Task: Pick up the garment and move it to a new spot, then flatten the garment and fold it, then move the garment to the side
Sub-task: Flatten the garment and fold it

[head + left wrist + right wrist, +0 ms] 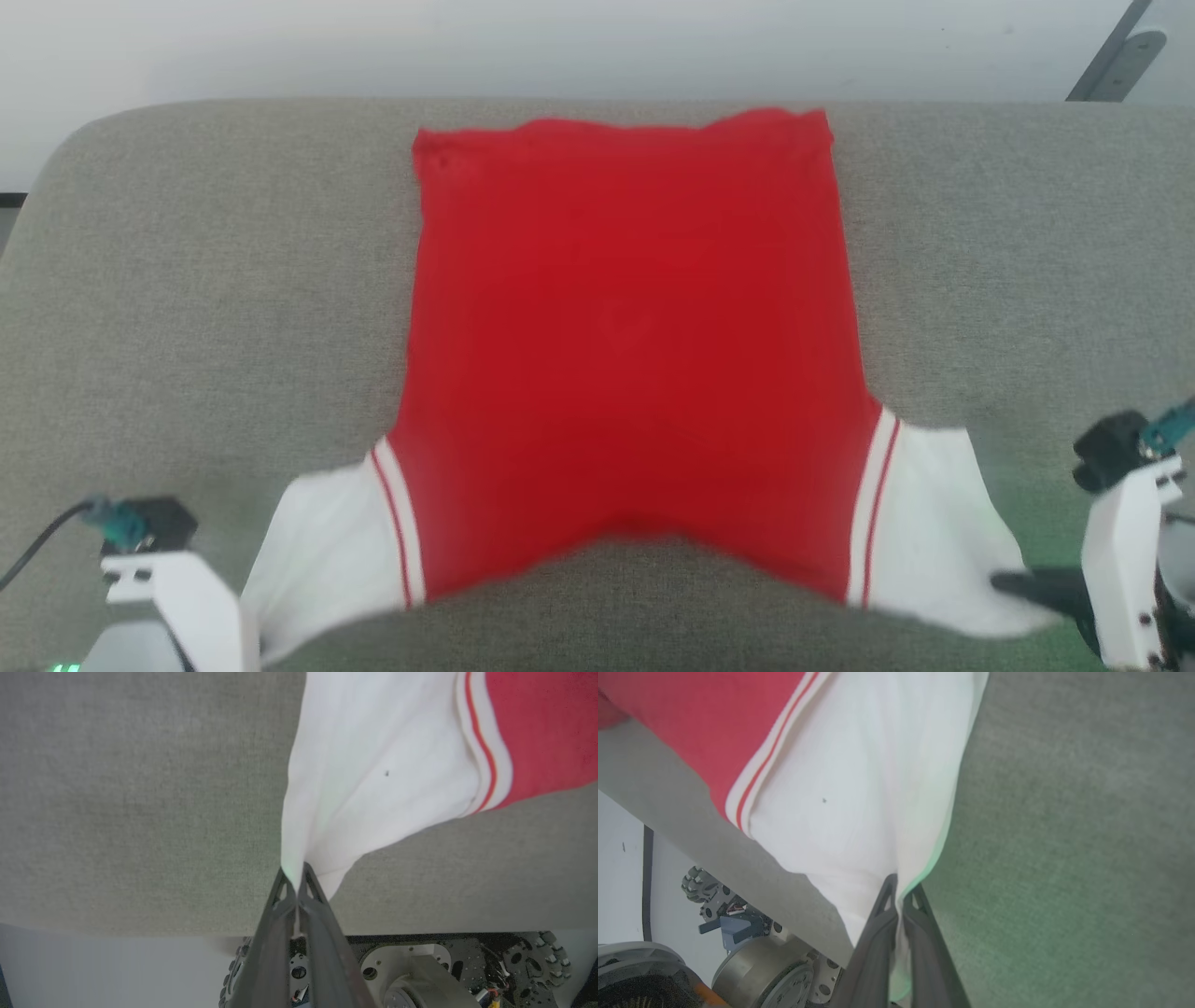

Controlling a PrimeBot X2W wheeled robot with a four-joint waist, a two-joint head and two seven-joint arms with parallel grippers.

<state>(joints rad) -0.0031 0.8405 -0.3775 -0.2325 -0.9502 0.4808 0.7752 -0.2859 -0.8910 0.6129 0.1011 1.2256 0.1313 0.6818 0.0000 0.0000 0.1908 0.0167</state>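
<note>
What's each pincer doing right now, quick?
Left pincer: closed, holding the garment by one white sleeve.
Right pincer: closed, holding the garment by the other white sleeve.

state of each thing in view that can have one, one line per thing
red jersey T-shirt with white short sleeves, spread open, plain red side up, both sleeves stretched outward
left end effector, shut on the tip of the white sleeve on its side
right end effector, shut on the edge of the other white sleeve
grey fabric-covered surface, bearing the shirt
</note>
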